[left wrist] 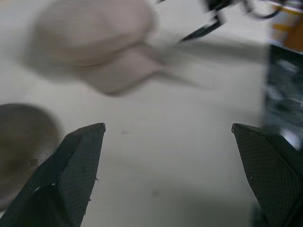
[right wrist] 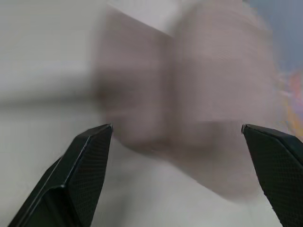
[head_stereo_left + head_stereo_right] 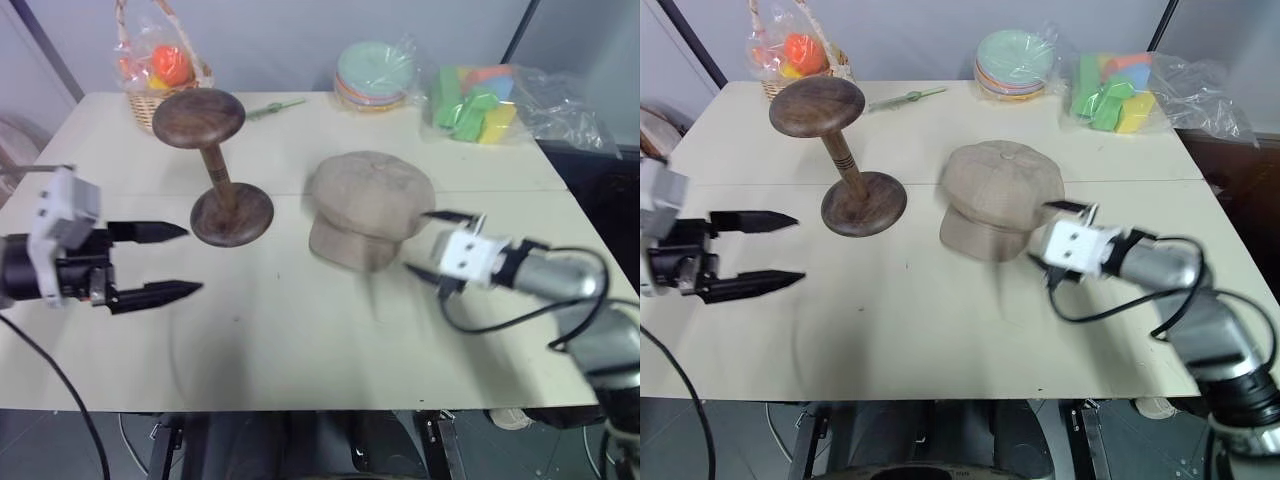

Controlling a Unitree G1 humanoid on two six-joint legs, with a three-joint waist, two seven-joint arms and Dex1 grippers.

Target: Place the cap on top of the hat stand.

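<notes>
The beige cap [image 3: 368, 207] lies on the cream table [image 3: 300, 340], brim toward me, just right of the dark wooden hat stand [image 3: 213, 150], which stands upright with a bare domed top. My right gripper [image 3: 428, 243] is open close beside the cap's right side, fingers pointing at it, apart from the fabric. My left gripper [image 3: 178, 262] hangs open at the table's left, pointing right toward the stand's base [image 3: 232, 215]. The cap [image 1: 97, 42] and the stand's base [image 1: 23, 142] lie beyond the left fingers; the cap [image 2: 199, 94] fills the space ahead of the right fingers.
At the table's back stand a wicker basket [image 3: 160, 75] with orange items, a wrapped stack of plates [image 3: 375, 75], a bag of coloured foam blocks [image 3: 480, 100] and a small green object [image 3: 275, 107]. The table's front half is open surface.
</notes>
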